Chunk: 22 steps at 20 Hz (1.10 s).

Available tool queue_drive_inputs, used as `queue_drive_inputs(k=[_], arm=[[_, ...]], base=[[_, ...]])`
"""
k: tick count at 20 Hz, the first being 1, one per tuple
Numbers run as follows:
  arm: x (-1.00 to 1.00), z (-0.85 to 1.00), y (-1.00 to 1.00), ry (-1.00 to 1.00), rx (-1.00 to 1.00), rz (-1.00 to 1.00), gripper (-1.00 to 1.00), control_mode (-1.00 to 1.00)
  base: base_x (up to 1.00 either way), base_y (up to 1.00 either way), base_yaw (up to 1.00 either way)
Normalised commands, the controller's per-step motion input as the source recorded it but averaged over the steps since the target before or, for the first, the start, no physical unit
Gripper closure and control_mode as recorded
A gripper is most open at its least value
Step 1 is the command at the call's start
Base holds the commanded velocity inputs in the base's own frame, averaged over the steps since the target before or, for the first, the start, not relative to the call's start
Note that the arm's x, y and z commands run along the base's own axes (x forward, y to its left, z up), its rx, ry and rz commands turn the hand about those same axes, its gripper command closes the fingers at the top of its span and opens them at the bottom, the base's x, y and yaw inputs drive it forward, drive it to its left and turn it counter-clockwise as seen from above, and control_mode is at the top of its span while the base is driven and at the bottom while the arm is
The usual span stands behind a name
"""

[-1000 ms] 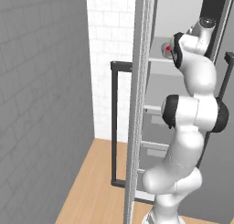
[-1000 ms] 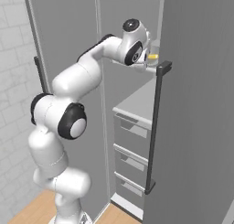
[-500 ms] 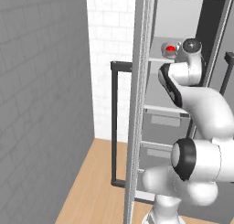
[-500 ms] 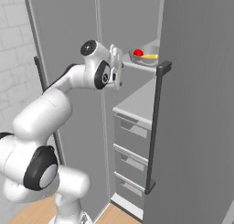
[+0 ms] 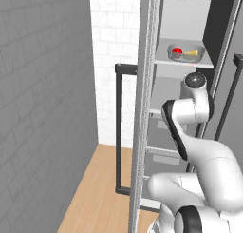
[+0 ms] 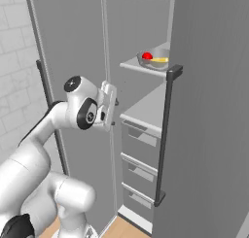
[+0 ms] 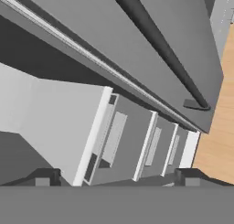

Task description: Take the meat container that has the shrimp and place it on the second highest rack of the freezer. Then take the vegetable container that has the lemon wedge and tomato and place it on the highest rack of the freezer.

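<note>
Gripper (image 7: 118, 179) fingers stand spread wide and empty, the two dark tips apart in the hand view with nothing between them, aimed down along the freezer's (image 6: 209, 110) front at its grey drawers (image 7: 137, 145). In the right base view the hand sits beside the open compartment, below and well apart from the vegetable container (image 6: 154, 59). That shallow grey rounded tray rests on a thin light-grey shelf plate, the highest rack (image 6: 141, 68), with the round red tomato (image 6: 147, 56) and yellow lemon wedge (image 6: 160, 60) inside. I judge the tray light and rigid, its smooth rim likely slippery; a pinch across the near rim wall would suit best, kept level, since the tomato could roll. Below is a broader flat grey surface over the drawers. The freezer's long dark bar handle (image 6: 163, 135) stands upright along the door edge.
</note>
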Motion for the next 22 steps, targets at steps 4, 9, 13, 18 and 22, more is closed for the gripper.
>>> queue_drive_inputs(k=[4, 9, 13, 18, 22], arm=[[0.00, 0.00, 0.00, 0.00, 0.00, 0.00, -1.00, 1.00], [0.00, 0.00, 0.00, 0.00, 0.00, 0.00, -1.00, 1.00], [0.00, 0.00, 0.00, 0.00, 0.00, 0.00, -1.00, 1.00], [0.00, 0.00, 0.00, 0.00, 0.00, 0.00, -1.00, 1.00], [0.00, 0.00, 0.00, 0.00, 0.00, 0.00, -1.00, 1.00]], base=[[-1.00, 0.05, -0.14], [-1.00, -0.48, -0.33], [-0.88, -0.81, -0.53], [-0.58, -1.00, -0.55], [-0.28, -1.00, -0.53]])
